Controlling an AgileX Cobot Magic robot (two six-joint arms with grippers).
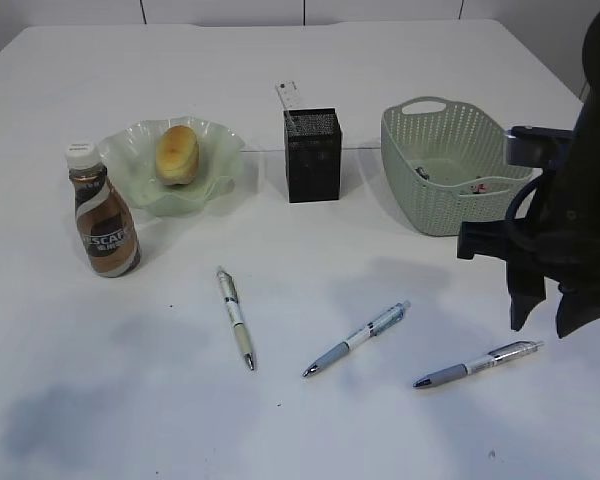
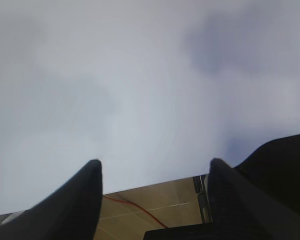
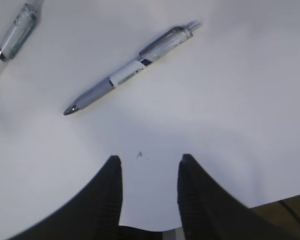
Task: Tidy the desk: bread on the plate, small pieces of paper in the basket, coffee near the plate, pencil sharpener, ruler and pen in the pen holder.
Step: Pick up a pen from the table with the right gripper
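Desk (image 1: 310, 60), white tabletop. Bread roll (image 1: 177, 153) lay on the ruffled green plate (image 1: 220, 180); Nescafe coffee bottle (image 1: 102, 211) stood upright just beside the plate, at its front left. Black mesh pen holder (image 1: 313, 160) stood between plate and basket, a clear ruler (image 1: 289, 97) rising from it. Green woven basket (image 1: 420, 180) held small items (too small to identify). Three pens lay loose on the desk: left pen (image 1: 236, 318), middle pen (image 1: 356, 338), right pen (image 1: 477, 364). Right gripper (image 3: 149, 195) hovered above the right pen, fingers apart, holding nothing. Left gripper (image 2: 155, 200) likewise spread wide, empty, over bare desk.
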